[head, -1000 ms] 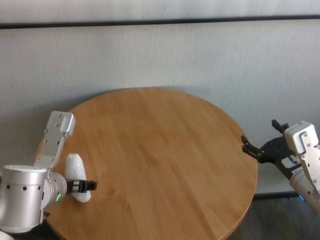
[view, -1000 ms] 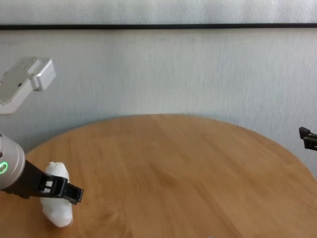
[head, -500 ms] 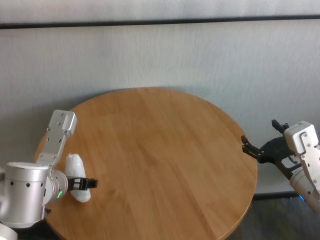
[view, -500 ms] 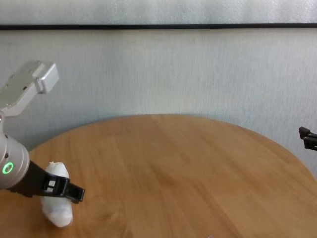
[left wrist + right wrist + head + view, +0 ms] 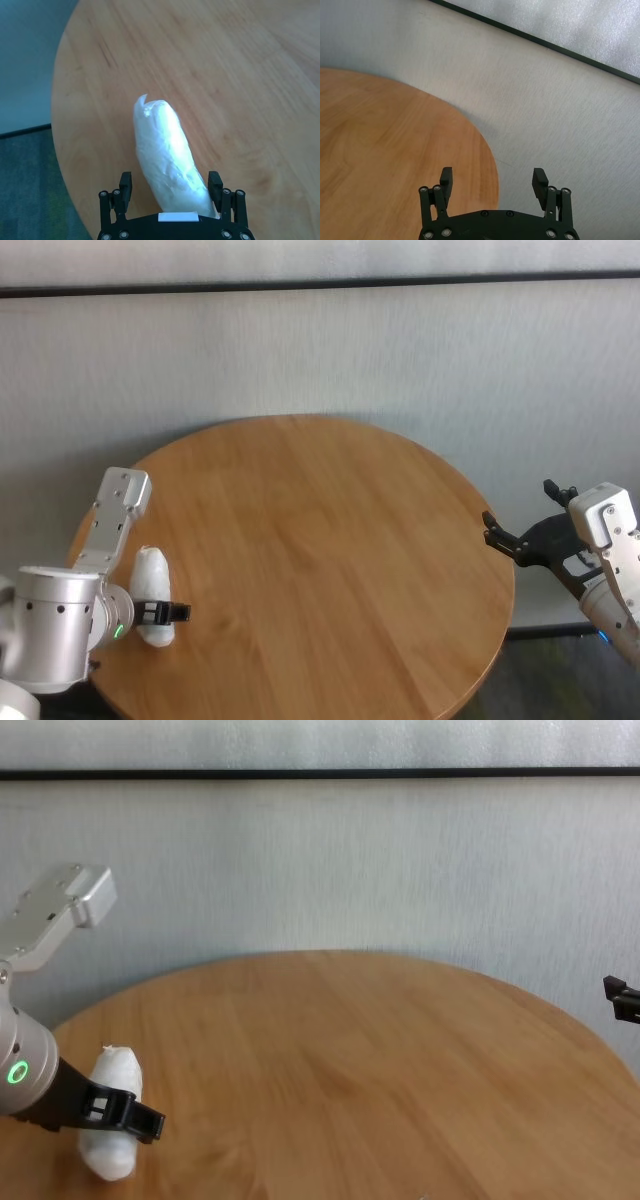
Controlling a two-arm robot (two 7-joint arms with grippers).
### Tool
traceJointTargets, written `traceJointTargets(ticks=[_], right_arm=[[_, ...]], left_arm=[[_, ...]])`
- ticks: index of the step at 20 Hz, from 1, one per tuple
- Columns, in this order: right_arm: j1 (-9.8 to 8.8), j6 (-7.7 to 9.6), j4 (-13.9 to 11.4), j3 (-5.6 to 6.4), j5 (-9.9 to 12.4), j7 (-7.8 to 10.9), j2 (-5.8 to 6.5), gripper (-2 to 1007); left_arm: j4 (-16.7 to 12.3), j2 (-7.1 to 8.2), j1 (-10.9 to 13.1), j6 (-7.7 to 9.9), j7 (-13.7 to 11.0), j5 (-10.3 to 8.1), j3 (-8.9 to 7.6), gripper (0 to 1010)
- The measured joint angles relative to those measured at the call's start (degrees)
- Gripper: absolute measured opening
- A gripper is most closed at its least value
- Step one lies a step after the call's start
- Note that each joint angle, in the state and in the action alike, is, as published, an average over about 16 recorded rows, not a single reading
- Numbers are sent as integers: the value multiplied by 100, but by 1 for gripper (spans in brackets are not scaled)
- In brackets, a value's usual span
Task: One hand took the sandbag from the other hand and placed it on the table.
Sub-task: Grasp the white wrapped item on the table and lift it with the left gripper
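Simply lumpy white sandbag on smooth round wood-grain table.

Sandbag lies on the table near its left edge. Left gripper sits around the sandbag's near end, fingers either side. Right gripper is off the table's right edge, well apart

1 sandbag, 1 round table, 2 grippers: left w/ green light, right off table's edge.
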Motion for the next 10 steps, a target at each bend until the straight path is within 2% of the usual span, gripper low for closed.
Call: traceJointTargets(ticks=[10], right_arm=[[0, 0, 0, 0, 0, 0, 0, 1003]], left_arm=[[144, -55, -16, -134, -14, 58, -71, 993]])
